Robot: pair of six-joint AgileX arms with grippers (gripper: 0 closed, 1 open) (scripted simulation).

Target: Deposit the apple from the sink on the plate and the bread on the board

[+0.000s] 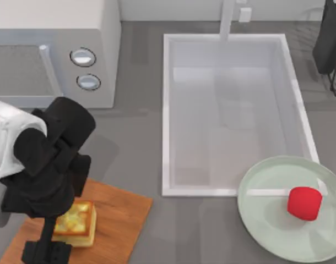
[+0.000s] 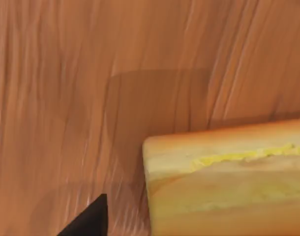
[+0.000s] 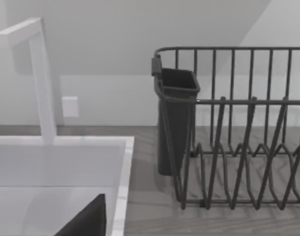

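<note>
- While hanging this low over the board, risks dragging the bread along on lifting; left gripper right against the bread's near side, not holding it.
- Lying flat on the board's left part, inside its edges; could slide off toward the bare counter if knocked sideways.
- Apple resting on the plate, right of middle, out of the sink; could roll if jarred.
- Open room straight up; microwave close behind the left arm, sink rim well apart to the right.
- Right arm held back at the near side, facing the dish rack from a distance, well clear of the plate.
</note>
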